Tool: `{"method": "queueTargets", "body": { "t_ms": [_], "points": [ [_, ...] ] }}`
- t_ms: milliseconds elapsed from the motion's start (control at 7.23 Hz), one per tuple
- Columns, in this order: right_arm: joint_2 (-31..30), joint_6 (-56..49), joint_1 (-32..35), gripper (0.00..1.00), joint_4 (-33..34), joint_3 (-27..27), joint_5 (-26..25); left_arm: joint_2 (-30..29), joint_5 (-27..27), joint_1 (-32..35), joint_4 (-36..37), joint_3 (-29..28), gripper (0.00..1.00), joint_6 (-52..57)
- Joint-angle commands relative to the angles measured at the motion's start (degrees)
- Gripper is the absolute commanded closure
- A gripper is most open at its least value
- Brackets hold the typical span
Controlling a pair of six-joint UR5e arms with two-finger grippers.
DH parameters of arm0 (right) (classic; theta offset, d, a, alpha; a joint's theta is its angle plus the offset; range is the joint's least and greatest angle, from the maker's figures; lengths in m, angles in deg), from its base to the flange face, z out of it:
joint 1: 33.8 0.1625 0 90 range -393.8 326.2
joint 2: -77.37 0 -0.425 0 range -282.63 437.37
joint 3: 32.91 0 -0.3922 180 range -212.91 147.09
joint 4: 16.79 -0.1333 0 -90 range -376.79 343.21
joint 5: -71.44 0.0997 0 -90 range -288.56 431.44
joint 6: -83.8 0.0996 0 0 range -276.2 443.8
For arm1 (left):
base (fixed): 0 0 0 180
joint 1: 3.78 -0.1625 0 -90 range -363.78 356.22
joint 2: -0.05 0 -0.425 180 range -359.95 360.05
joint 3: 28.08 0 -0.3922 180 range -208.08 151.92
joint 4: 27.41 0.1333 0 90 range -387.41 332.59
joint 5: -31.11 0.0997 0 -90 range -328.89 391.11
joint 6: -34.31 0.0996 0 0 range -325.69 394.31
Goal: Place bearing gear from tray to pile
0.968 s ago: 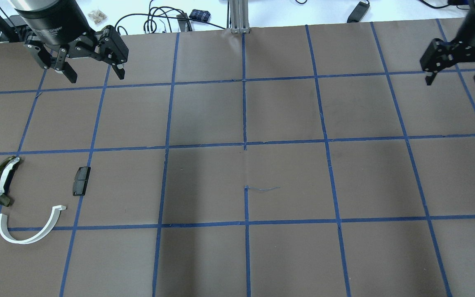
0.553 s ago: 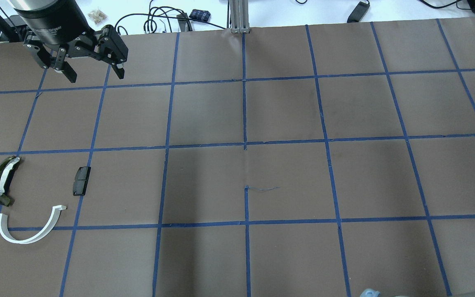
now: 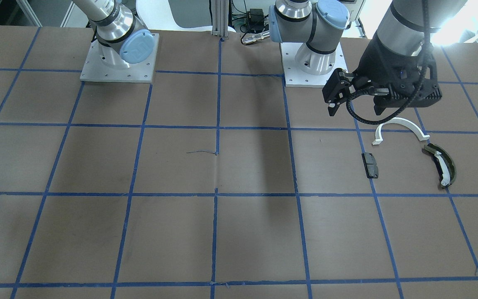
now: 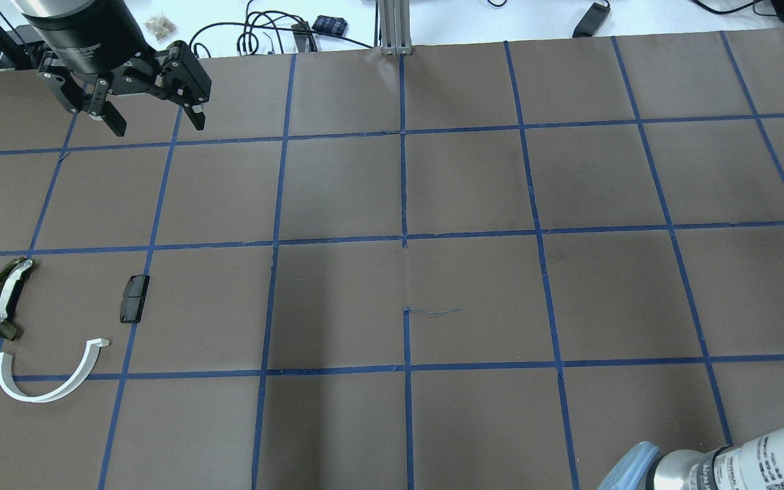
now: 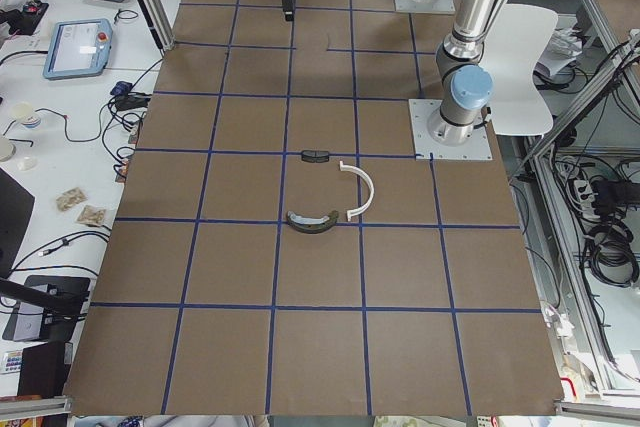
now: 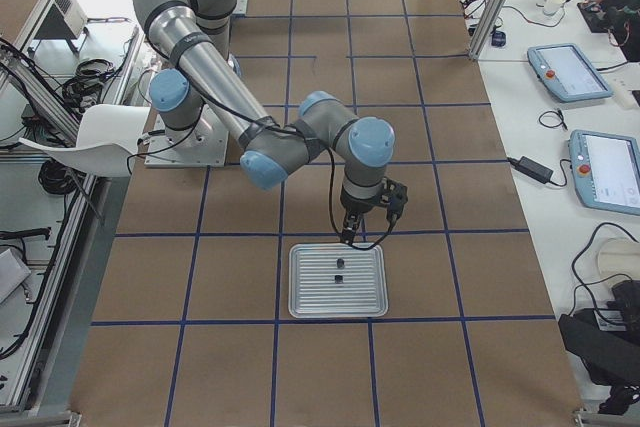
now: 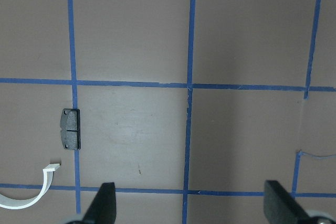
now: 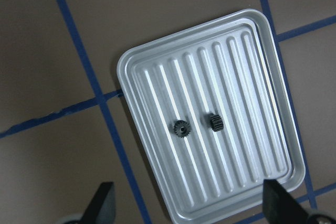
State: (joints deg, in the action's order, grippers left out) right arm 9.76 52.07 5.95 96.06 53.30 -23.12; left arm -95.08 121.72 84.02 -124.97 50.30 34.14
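My right gripper (image 8: pixel 191 209) hangs over the tray (image 8: pixel 122 70) with its two dark fingers spread wide and nothing between them. The tray is a rounded rectangle of bright sheet metal, its floor pressed into parallel ribs that catch the light. The bearing gear (image 8: pixel 181 128) lies flat in it just ahead of the fingers, small, dark and toothed, its centre bore showing. A second gear (image 8: pixel 215 122) sits just beside it, tipped on edge. The teeth are too fine for me to count.

My left gripper (image 4: pixel 159 127) is also spread and empty, above the matte brown table (image 4: pixel 467 184) with its blue tape grid. The pile (image 3: pixel 442 166) lies well apart from it, on the robot's side: a smooth white half-ring arc (image 4: pixel 58 391), an olive-green curved piece (image 4: pixel 1 299) with a white strip along it, and a flat black rectangular block (image 4: pixel 135 298), none touching.

From overhead only the right forearm shows at the bottom corner, not its gripper. The left wrist camera catches the block and one end of the arc; the green piece falls outside its frame.
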Motion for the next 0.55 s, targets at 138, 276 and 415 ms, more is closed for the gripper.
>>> {"method": "queueTargets", "body": {
  "t_ms": [138, 276, 415],
  "points": [
    [5.9, -2.9, -3.1, 0.0, 7.3, 0.2, 0.0, 0.0, -0.2, 0.1, 0.0, 0.1, 0.0, 0.0],
    [8.1, -4.3, -3.8, 0.0, 11.0, 0.2, 0.0, 0.0, -0.2, 0.1, 0.0, 0.0, 0.0, 0.0],
    [9.1, -4.2, -5.6, 0.0, 11.2, 0.3, 0.7, 0.0, -0.3, 0.1, 0.0, 0.0, 0.0, 0.0]
  ]
}}
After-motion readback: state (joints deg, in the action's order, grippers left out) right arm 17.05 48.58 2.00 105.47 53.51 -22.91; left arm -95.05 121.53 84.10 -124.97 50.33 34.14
